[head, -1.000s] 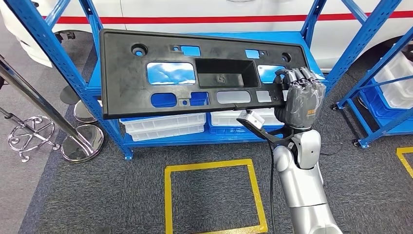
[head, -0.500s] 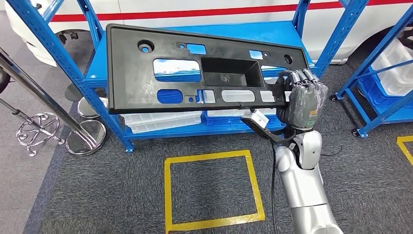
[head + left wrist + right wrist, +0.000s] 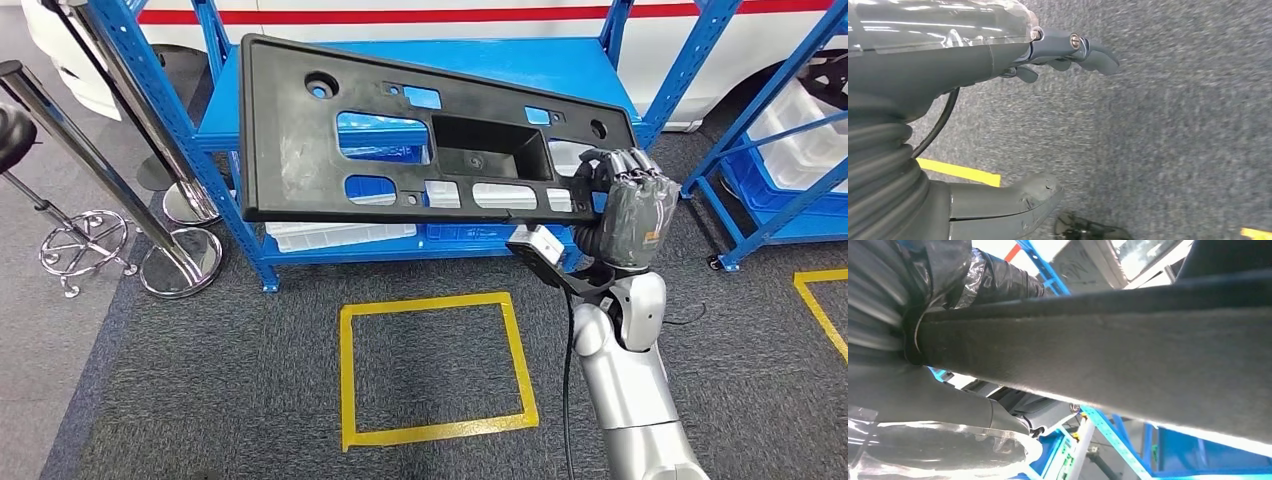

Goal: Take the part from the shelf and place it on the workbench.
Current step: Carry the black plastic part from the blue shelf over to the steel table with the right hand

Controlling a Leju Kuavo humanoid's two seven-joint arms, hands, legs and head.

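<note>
1. One big black part (image 3: 400, 130) is up in the air in front of the blue shelf (image 3: 215, 120). It does not touch the shelf. It is long and flat, with many holes cut in it.
2. Its long side runs left to right, and its flat face looks at the robot. The left end sits a bit higher than the right end, so it leans.
3. The right robot hand (image 3: 625, 210) is clamped on the right end of the part, fingers around the bottom strip. I think it holds just that one end, so the far end hangs out free and the part tips.
4. The left robot hand (image 3: 1013, 125) hangs low over the grey carpet (image 3: 1173, 125). Its fingers are apart and nothing is in it.
5. A yellow square (image 3: 440, 370) is taped on the carpet below the part. Shiny posts (image 3: 180, 260) stand by the shelf's left corner, and white bins (image 3: 330, 235) sit on its low level.
6. The part is off the shelf, so I think the carry to the surface comes next.
</note>
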